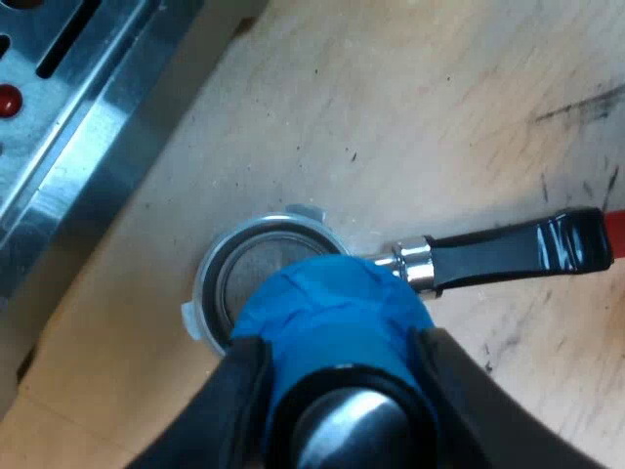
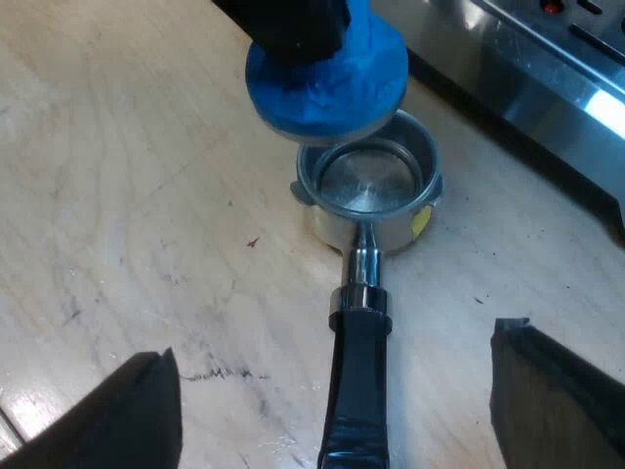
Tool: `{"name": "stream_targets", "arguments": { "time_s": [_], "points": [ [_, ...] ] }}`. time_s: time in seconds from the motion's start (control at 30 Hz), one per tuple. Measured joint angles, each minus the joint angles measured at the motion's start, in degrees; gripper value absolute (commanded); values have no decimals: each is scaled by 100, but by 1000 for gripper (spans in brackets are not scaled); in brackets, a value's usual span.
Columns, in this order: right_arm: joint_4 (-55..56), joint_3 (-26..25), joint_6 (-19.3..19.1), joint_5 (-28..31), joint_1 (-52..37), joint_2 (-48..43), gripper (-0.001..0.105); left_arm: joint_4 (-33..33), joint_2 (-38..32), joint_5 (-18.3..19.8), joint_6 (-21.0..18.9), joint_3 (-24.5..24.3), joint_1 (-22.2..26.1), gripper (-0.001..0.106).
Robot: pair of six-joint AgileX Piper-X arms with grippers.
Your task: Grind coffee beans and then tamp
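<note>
My left gripper is shut on a blue tamper, its black fingers pressing both sides. The tamper hangs over one edge of the metal holder's basket, covering part of the rim; I cannot tell if they touch. The inside of the basket is bare shiny metal. The holder lies on the wooden table, and its dark handle ends in red. My right gripper is open, with one finger either side of the handle and clear of it.
The espresso machine's steel drip tray stands close beside the holder, and its edge runs just past the basket. The light wooden table carries dark scratches.
</note>
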Motion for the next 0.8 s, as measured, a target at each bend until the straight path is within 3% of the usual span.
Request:
{"name": "stream_targets", "arguments": {
  "time_s": [0.4,0.8],
  "points": [
    [0,0,0,0,0,0,68,-130,463,-142,0,-5,0,0],
    [0,0,0,0,0,0,68,-400,485,-140,0,-14,0,0]
  ]
}}
